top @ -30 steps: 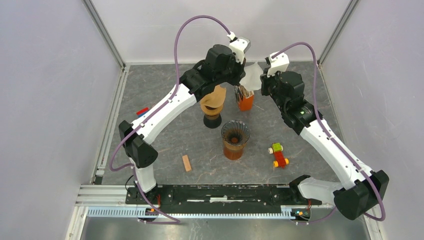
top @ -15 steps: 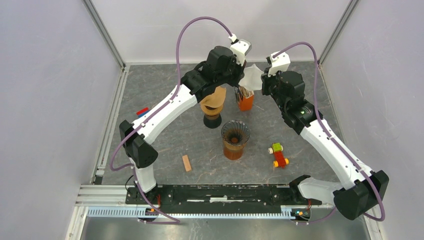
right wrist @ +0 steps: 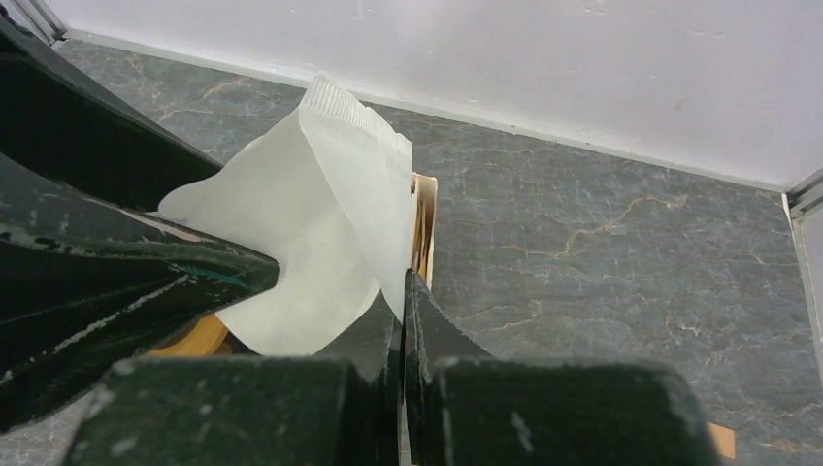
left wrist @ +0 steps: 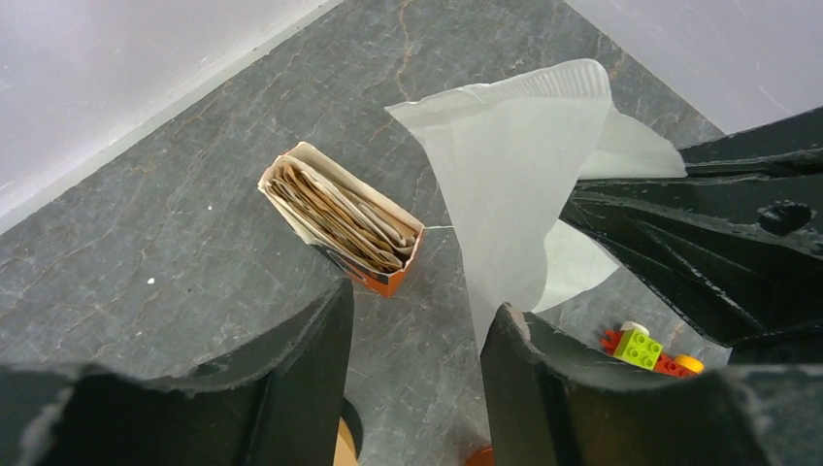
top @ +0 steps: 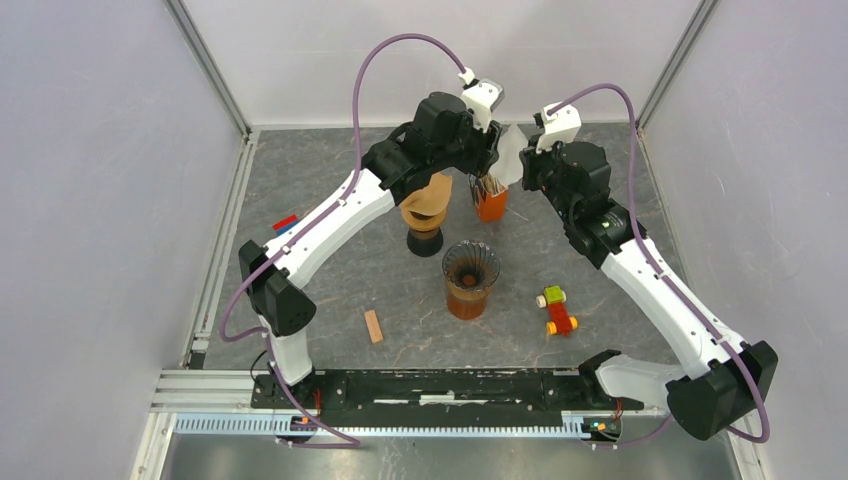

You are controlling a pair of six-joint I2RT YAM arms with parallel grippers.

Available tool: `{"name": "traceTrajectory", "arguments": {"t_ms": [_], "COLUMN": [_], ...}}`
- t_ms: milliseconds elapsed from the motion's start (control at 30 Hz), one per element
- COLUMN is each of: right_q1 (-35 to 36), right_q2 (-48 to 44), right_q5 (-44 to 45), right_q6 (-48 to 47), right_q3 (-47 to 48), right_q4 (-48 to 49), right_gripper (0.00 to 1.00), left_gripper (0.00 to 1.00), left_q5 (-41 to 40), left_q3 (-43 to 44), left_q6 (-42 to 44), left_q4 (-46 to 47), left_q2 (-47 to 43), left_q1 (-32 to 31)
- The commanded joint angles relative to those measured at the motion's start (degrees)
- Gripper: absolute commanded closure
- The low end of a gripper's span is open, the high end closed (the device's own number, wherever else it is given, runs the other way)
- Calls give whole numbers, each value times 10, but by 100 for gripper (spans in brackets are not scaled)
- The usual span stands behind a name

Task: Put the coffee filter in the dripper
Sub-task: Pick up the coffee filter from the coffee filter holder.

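The white paper coffee filter (left wrist: pixel 524 184) hung in the air at the far end of the grey stone-patterned counter (top: pixel 330 270), above the orange cardboard box of folded filters (left wrist: pixel 340 218) and well apart from the dark ribbed dripper (top: pixel 470 265) on its amber glass cup (top: pixel 468 298). The right claw (right wrist: pixel 403 282) was pressed together on the filter's edge. The left claw (left wrist: pixel 422 306) stood with its fingers apart, the filter's lower tip just beside one finger, perhaps touching it.

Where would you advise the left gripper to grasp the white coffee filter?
Probably the free ribbed edge of the coffee filter, away from the right gripper, coming from the left: it is a thin sheet, so the open left gripper can close across it.
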Motion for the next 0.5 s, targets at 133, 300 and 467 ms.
{"name": "traceTrajectory", "arguments": {"t_ms": [133, 300, 467], "right_q1": [-4, -5, -6], "right_q2": [-5, -5, -6], "right_q5": [-16, -21, -27], "right_q6": [15, 20, 27], "right_q3": [-2, -5, -4], "right_q4": [18, 19, 18], "right_gripper": [100, 100, 100], "left_gripper": [33, 29, 29], "left_q5": [37, 42, 25], "left_q3": [37, 51, 67], "left_q6": [-24, -35, -35], "left_q4": [23, 22, 20], "left_q2": [8, 22, 41], "left_q1": [-9, -14, -18]}}
